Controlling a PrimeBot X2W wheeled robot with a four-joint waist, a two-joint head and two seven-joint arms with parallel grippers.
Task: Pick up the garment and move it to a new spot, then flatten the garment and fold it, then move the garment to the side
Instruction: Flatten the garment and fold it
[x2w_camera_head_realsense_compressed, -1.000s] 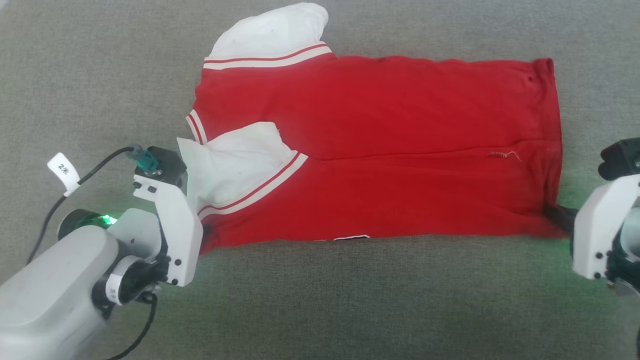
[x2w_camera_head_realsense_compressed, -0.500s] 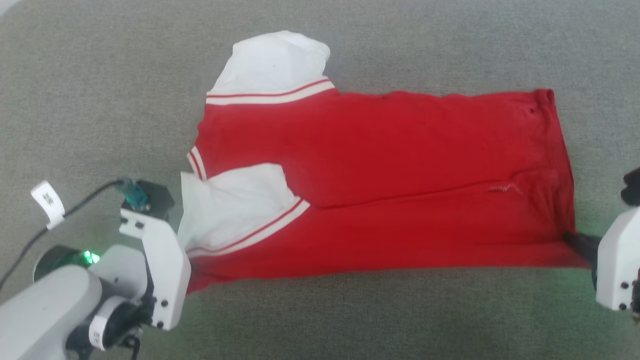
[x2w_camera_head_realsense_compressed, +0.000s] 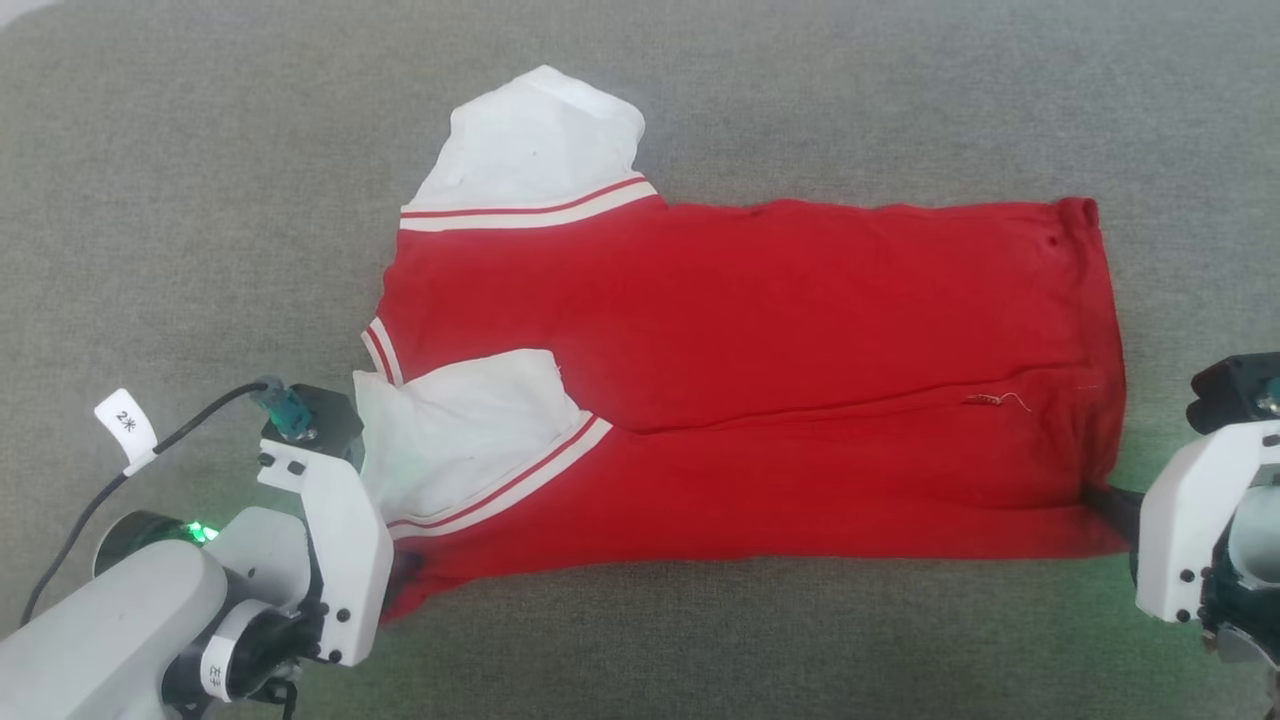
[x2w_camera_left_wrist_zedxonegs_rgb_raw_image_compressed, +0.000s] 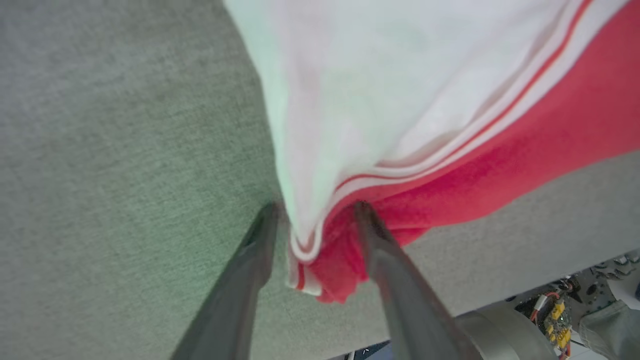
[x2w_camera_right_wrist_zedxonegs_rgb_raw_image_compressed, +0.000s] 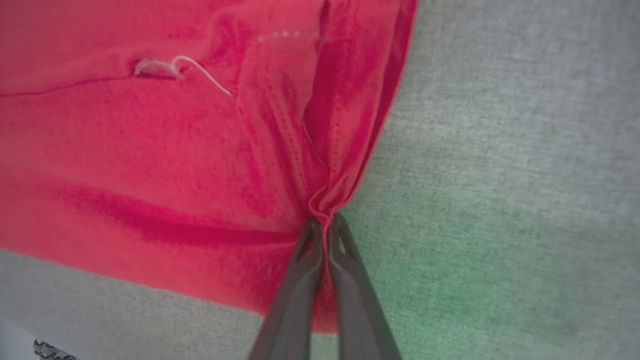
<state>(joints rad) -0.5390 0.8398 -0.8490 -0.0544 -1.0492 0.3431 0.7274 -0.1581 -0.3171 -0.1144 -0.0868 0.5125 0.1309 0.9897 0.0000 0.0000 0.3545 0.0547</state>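
Looks like one lengthwise fold done on garment. Seeing left end effector at 7 o'clock spread open, right end effector at 4 o'clock clamped on it. Guessing more folding, then move aside.

A grey cloth-covered surface carries one red shirt, lying flat across it from left to right, its near edge folded over. The white far sleeve spreads onto the grey cloth; the white near sleeve lies folded back over the red.
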